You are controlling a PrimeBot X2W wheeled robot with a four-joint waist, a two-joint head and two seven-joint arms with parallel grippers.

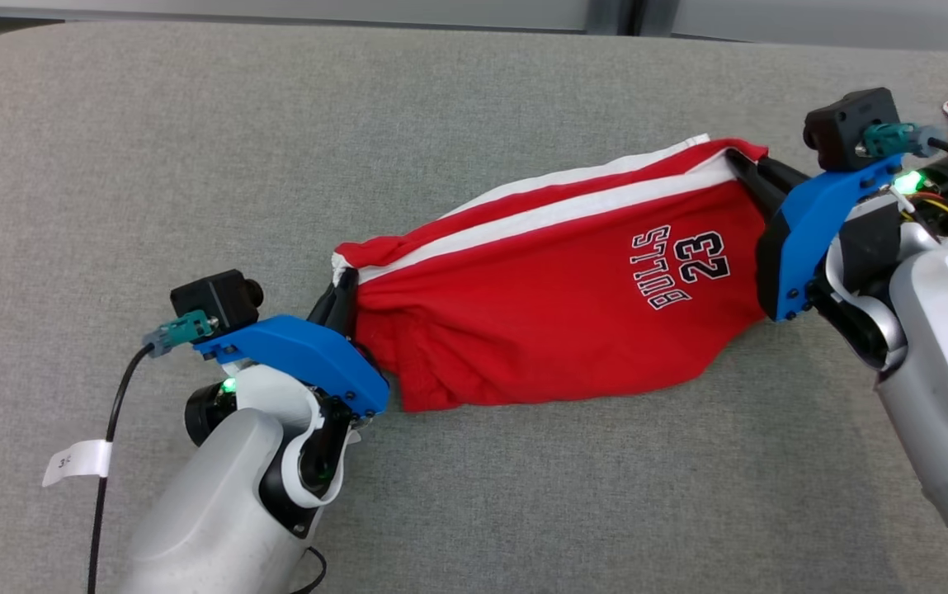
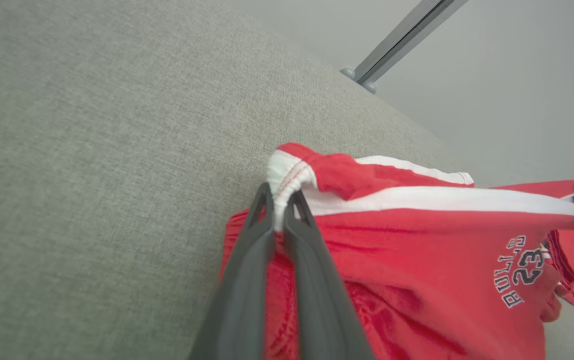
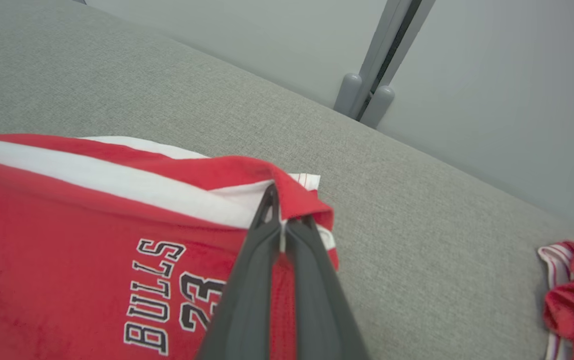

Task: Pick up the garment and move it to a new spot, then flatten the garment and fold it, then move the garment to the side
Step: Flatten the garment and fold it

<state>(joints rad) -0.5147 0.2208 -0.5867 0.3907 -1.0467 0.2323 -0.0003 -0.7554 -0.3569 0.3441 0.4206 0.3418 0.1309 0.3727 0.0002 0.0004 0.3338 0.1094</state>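
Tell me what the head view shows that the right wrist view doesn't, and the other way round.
Head view adds the left gripper shut on the garment's left end, and a black cable. Right wrist view adds the rounded caps at the post's base. Both share the right gripper shut on the garment's other corner, the grey cushion and a second red garment.
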